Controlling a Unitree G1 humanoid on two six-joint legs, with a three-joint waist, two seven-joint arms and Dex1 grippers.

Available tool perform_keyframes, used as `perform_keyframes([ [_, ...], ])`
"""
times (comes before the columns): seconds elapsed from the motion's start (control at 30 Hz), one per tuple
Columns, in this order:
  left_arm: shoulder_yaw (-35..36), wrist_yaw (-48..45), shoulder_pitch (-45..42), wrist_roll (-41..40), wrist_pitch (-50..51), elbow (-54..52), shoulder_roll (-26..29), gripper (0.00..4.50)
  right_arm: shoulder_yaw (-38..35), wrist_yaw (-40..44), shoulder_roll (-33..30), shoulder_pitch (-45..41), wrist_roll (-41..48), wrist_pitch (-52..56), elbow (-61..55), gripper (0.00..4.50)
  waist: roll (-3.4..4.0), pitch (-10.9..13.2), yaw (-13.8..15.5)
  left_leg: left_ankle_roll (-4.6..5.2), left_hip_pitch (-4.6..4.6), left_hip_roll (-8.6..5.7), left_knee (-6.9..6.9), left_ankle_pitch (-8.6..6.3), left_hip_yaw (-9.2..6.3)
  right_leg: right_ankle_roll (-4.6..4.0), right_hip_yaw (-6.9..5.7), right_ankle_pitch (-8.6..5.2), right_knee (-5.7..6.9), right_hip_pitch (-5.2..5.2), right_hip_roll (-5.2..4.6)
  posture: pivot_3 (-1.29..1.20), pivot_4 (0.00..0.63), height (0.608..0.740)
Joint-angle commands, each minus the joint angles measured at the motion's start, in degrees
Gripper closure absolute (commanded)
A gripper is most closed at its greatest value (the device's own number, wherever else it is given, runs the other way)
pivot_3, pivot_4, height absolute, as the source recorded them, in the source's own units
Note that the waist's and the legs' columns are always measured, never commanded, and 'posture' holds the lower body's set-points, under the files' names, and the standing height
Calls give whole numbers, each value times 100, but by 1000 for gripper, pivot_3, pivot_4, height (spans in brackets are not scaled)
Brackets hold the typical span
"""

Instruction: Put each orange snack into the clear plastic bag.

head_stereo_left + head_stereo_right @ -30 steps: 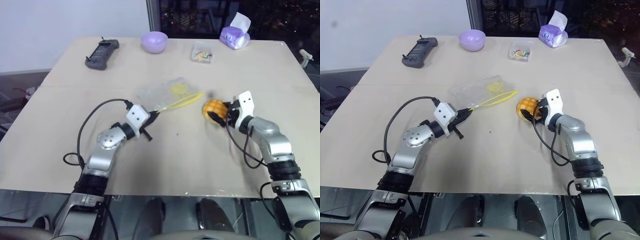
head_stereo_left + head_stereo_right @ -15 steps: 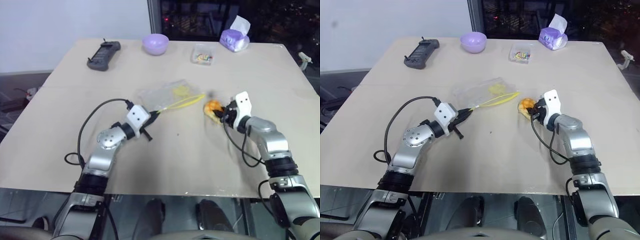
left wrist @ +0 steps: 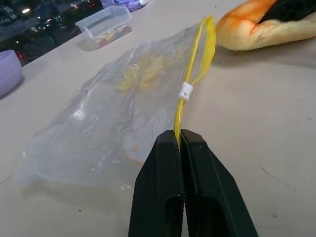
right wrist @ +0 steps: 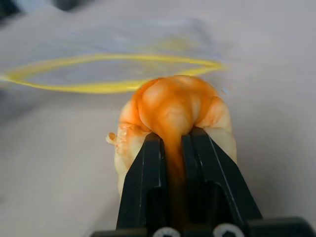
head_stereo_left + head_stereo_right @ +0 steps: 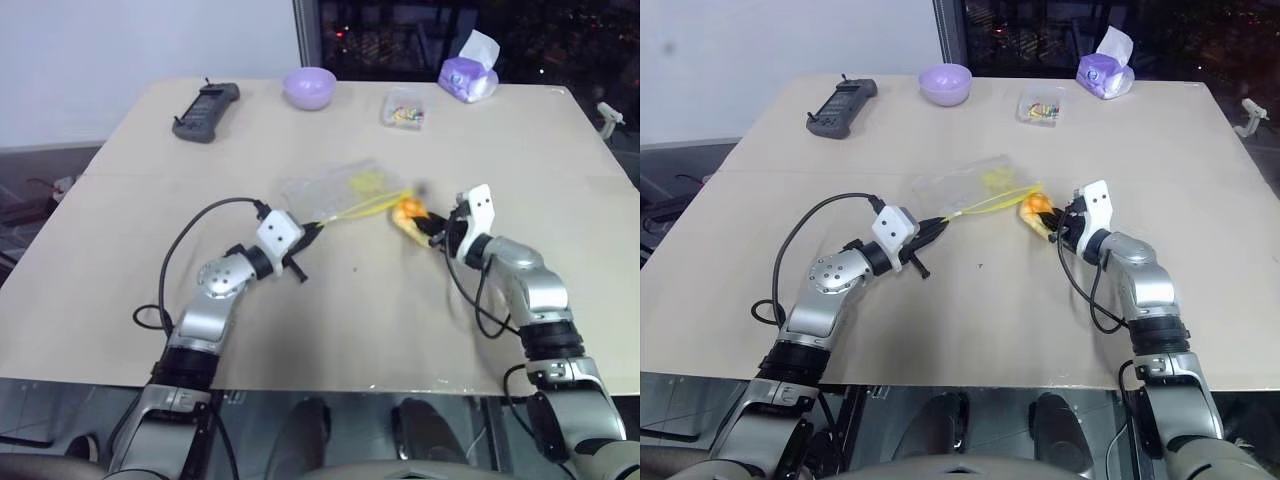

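Grippers [image 3: 179,140] [image 4: 173,143] level, angled inward: left pinching bag's drawstring [image 3: 197,54], right squeezing snack [image 4: 173,106].

The bun [image 4: 173,111] is squashed between the right end effector's [image 4: 173,143] fingers [image 4: 148,163], so its grid top cannot be made out. The bag [image 4: 123,59] beyond it is blurred. Yellow things inside the bag are unclear through the plastic. The small clear box's [image 5: 405,104] coloured contents are too small to tell.
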Motion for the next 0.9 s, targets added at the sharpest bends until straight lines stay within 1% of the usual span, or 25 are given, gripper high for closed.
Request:
perform_keyframes([
  [0.03, 19, -27, -98, -27, -47, -116, -11, 4500, 117, 266, -25, 69, 172, 66, -441, 4488, 0, 0, 4, 0, 0, 0, 0, 0, 0, 0, 0, 0, -1, 0, 0, 0, 150, 740],
  [0.1, 15, -26, -100, -17, -51, -116, -10, 4500, 139, 298, -33, 84, 191, 109, -478, 4488, 0, 0, 6, 0, 1, 0, 0, 0, 0, 0, -1, 0, 0, 0, 0, 0, 150, 740],
  [0.27, -32, -76, -105, -87, 13, -227, -86, 4500, 513, 176, -102, -173, -285, -4, -115, 4488, 2, 3, 4, 0, 1, -1, 0, 0, 1, 0, 0, 0, 0, 0, 0, 0, 150, 740],
  [0.4, -61, -231, -86, -139, 67, -319, -80, 4500, 402, 62, 62, -421, -208, 7, 102, 4488, 3, 4, -6, 0, 1, 0, -1, 0, 1, 0, 0, 0, 1, -1, 1, 0, 150, 740],
  [0.57, -146, -473, -81, -39, -75, -245, 46, 4500, 399, 124, 51, -508, -214, -70, 223, 4488, 3, 5, 4, 0, 1, 0, -3, 0, 1, 0, 0, 0, -2, -2, 0, 0, 150, 740],
  [0.67, -229, -646, -168, 25, -247, -124, 146, 4500, 392, 189, -41, -540, -233, -81, 226, 4488, 3, 7, 9, 0, 0, 0, -4, 0, 1, 0, -1, 0, -2, -2, 0, 0, 150, 740],
  [0.9, -212, -628, -469, 154, -521, 362, 232, 4500, 380, 640, -663, -397, -168, 87, -161, 4488, 11, 15, 9, 0, 0, -1, -5, 0, 1, 0, 0, 0, -5, -2, 0, 0, 150, 740],
])
